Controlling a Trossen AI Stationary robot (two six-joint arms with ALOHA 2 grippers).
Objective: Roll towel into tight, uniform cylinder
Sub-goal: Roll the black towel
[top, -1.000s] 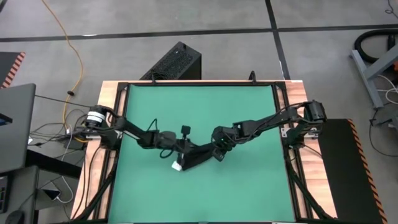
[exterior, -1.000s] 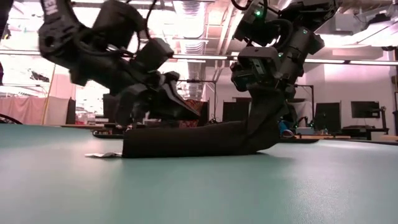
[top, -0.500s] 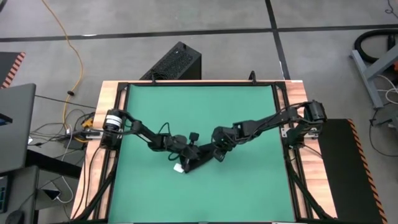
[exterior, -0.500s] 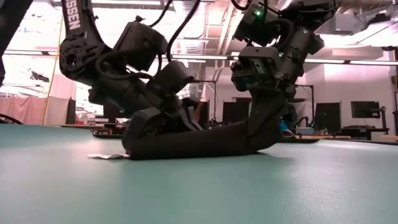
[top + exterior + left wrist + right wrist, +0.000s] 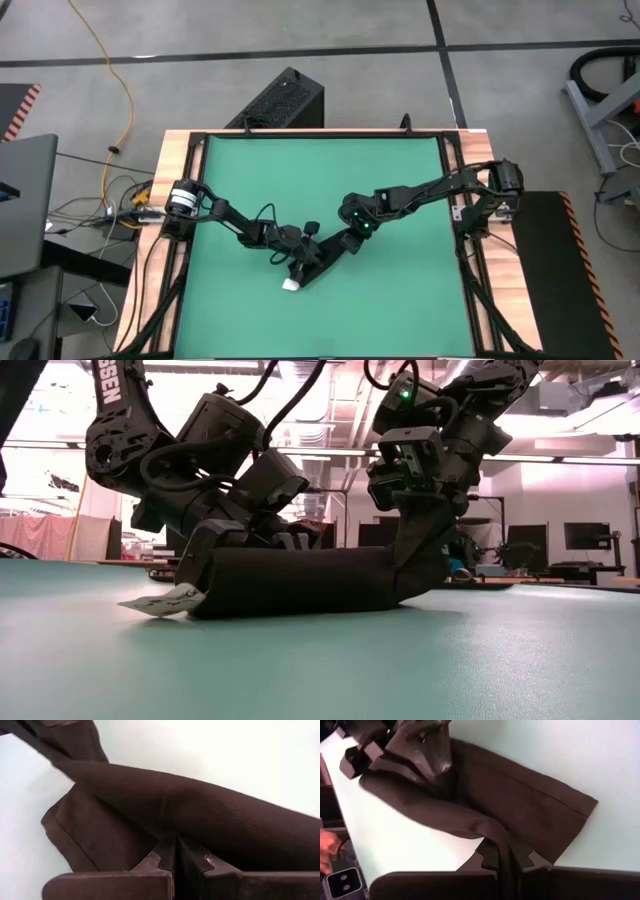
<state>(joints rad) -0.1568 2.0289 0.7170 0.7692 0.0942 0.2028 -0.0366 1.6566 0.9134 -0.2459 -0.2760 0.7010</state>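
Black towel [image 5: 290, 582] lies as a thick roll, white tag [image 5: 160, 602] showing.

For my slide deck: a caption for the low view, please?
Two dark tools, the left pressing and the right pinching, handle a rolled black cloth towel on the green mat.

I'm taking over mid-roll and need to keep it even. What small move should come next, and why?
Probably turn both ends one more small, matched amount. The towel lies as a thick roll on the green mat, but a flat unrolled flap still shows in the right wrist view. The left gripper is shut empty against the towel, and the right gripper is shut on the cloth.
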